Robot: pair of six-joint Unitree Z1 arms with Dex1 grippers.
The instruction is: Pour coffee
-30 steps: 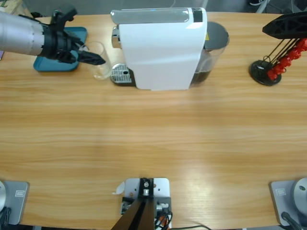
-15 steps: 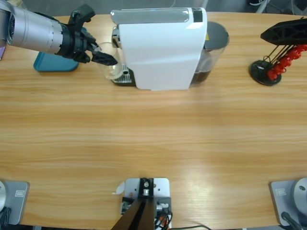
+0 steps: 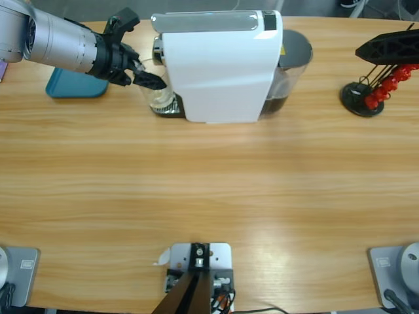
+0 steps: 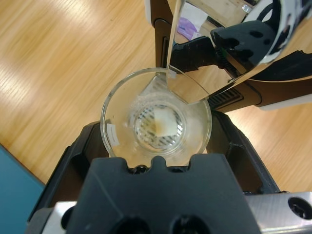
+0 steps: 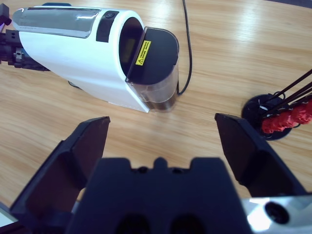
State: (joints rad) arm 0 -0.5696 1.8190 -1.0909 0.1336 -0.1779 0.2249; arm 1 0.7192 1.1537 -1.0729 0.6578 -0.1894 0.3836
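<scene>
My left gripper (image 3: 152,84) is shut on a small clear glass (image 3: 159,97) that stands at the drip tray (image 3: 167,108) of the white coffee machine (image 3: 219,65). Seen along the left wrist, the glass (image 4: 156,117) sits between the left gripper (image 4: 156,148) jaws, under the chrome spout (image 4: 181,63), and looks empty. The coffee is out of view. My right gripper (image 3: 386,38) hovers at the far right, and in its wrist view the right gripper (image 5: 161,124) is open with nothing in it, facing the machine (image 5: 73,44).
A teal tray (image 3: 72,88) lies left of the machine. The smoky grey tank (image 3: 291,59) sits on the machine's right end. A black stand with red capsules (image 3: 366,95) is at the back right of the table. A black cable (image 5: 187,44) runs behind the machine.
The left gripper has carried the glass to the right, from beside the teal tray to the drip tray under the spout. The right gripper has hardly moved.
</scene>
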